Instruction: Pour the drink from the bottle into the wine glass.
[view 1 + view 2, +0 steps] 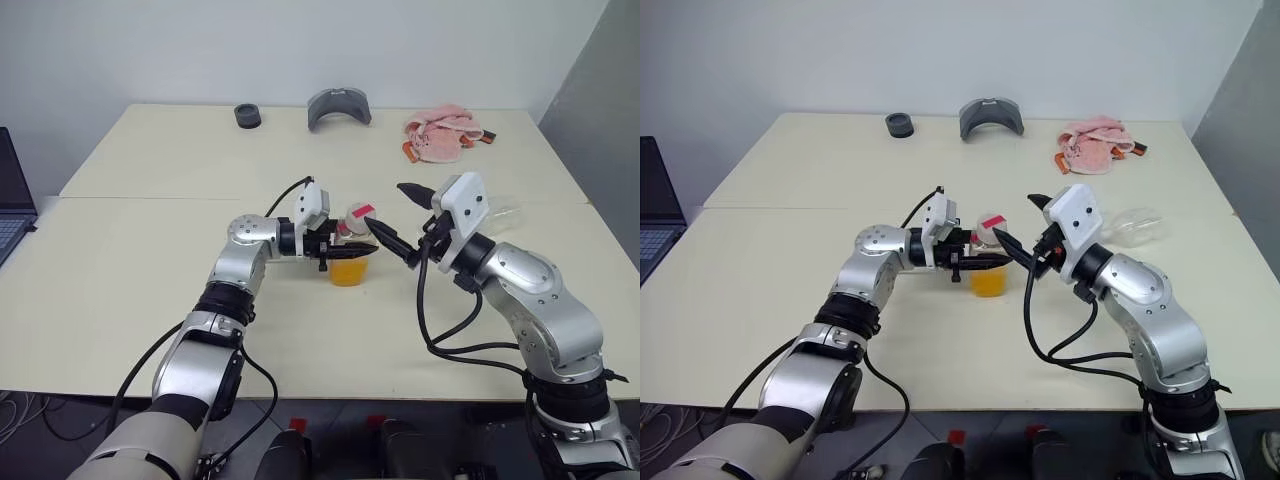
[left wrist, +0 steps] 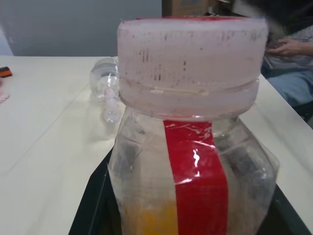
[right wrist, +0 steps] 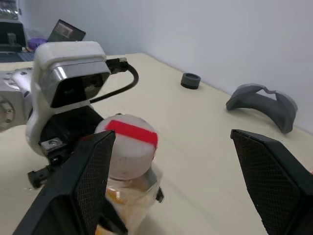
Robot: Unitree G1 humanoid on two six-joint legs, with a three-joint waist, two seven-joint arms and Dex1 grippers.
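- bottle (image 1: 351,247) upright in the air above the table (image 1: 150,250), near the middle, held by left gripper (image 1: 345,250) from the robot's left side
- left gripper clamped tight on the bottle body, black fingers (image 1: 985,260) wrapped around it just under the neck
- cap (image 3: 128,143) is whitish with a red tape strip across the top, still on the bottle; red strip runs down the clear side too
- drink (image 1: 349,271) orange-yellow, fills only the lower part of the bottle
- right gripper (image 1: 400,222) jaws spread wide, holding nothing, just beside the cap on the robot's right; one finger (image 3: 80,181) close to the cap, the other well off to the side
- wine glass (image 1: 1133,226) lies on its side on the table, to the right of the right gripper, well apart from the bottle, empty as far as visible
- far edge of table: small black round object (image 1: 247,116), grey curved piece (image 1: 339,106), pink cloth (image 1: 441,137)
- laptop (image 1: 12,200) at the table's left edge
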